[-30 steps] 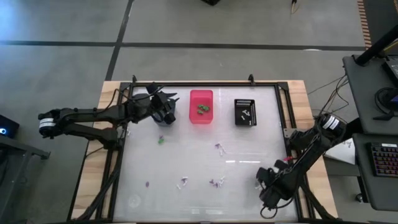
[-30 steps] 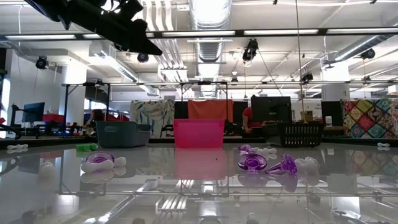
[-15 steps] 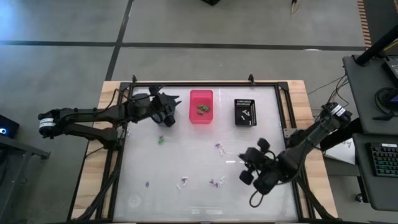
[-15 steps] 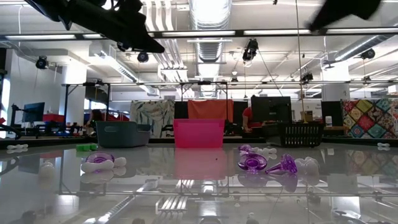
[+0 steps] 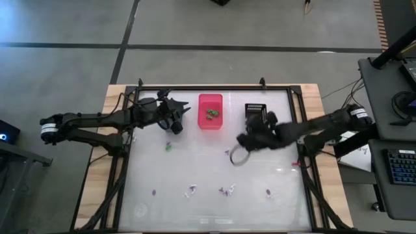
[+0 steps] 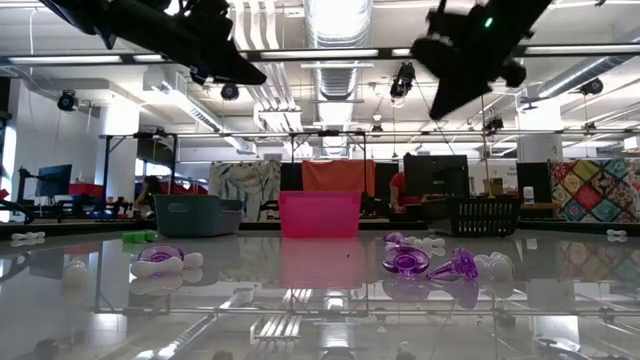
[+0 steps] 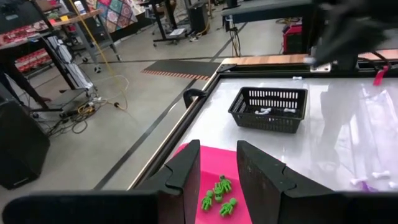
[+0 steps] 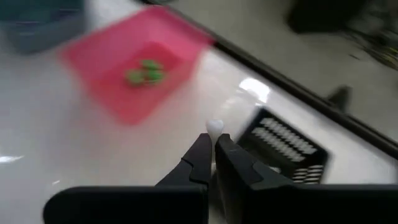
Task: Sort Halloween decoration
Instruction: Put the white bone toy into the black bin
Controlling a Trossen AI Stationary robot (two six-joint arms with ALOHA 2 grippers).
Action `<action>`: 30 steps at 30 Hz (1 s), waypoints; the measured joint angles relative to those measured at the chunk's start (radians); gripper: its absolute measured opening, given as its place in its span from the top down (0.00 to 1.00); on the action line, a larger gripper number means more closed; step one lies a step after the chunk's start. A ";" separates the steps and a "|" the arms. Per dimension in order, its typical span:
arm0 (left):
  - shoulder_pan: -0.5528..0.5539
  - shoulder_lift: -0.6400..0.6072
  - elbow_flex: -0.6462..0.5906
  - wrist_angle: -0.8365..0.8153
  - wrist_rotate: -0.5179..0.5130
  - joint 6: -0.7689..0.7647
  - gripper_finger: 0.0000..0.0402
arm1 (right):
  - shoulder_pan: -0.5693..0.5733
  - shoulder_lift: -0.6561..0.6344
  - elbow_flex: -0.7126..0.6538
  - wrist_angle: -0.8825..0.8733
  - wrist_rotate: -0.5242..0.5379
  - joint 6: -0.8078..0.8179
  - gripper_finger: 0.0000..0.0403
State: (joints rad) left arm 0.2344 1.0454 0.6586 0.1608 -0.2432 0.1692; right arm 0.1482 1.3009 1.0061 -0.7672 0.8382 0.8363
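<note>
The right gripper (image 5: 250,138) has swung from the table's near right corner up beside the black basket (image 5: 255,117), clenched on a small white trinket (image 8: 215,127). The left gripper (image 5: 179,117), part open and empty, hovers unmoved beside the pink bin (image 5: 210,112) holding four green trinkets (image 7: 217,197).

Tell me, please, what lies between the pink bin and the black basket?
Only bare tabletop separates the pink bin and black basket in the high view; the low view shows nothing standing there either.
</note>
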 joint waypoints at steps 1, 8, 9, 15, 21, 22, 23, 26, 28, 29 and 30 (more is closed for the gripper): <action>0.000 0.000 0.000 -0.005 0.000 -0.003 0.78 | -0.044 0.002 -0.006 -0.001 -0.002 -0.004 0.98; 0.000 0.000 0.000 -0.038 0.000 -0.025 0.78 | -0.296 0.033 -0.018 -0.012 -0.135 -0.101 0.98; 0.000 0.000 0.000 -0.047 0.000 -0.030 0.78 | -0.326 0.040 -0.019 -0.012 -0.165 -0.122 0.98; -0.011 0.000 0.000 -0.101 0.000 -0.078 0.78 | -0.457 0.065 -0.023 -0.011 -0.309 -0.158 0.98; -0.046 0.000 0.000 -0.128 0.000 -0.110 0.78 | -0.497 0.070 -0.026 -0.009 -0.329 -0.194 0.98; -0.053 0.000 0.000 -0.128 0.000 -0.112 0.78 | -0.501 0.070 -0.026 -0.008 -0.342 -0.199 0.98; -0.060 0.000 0.000 -0.128 0.000 -0.117 0.78 | -0.503 0.070 -0.027 -0.009 -0.354 -0.202 0.98; -0.077 0.000 0.000 -0.129 0.000 -0.131 0.78 | -0.505 0.070 -0.028 -0.008 -0.368 -0.233 0.98; -0.086 0.000 0.000 -0.130 0.000 -0.143 0.78 | -0.505 0.070 -0.029 -0.009 -0.401 -0.267 0.98; -0.091 0.000 0.000 -0.132 0.000 -0.151 0.78 | -0.506 0.070 -0.029 -0.009 -0.427 -0.277 0.98; -0.095 0.000 0.000 -0.135 0.000 -0.160 0.78 | -0.507 0.070 -0.029 -0.008 -0.436 -0.280 0.98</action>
State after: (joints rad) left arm 0.1392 1.0458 0.6586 0.0261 -0.2430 0.0094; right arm -0.3588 1.3708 0.9768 -0.7752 0.4019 0.5565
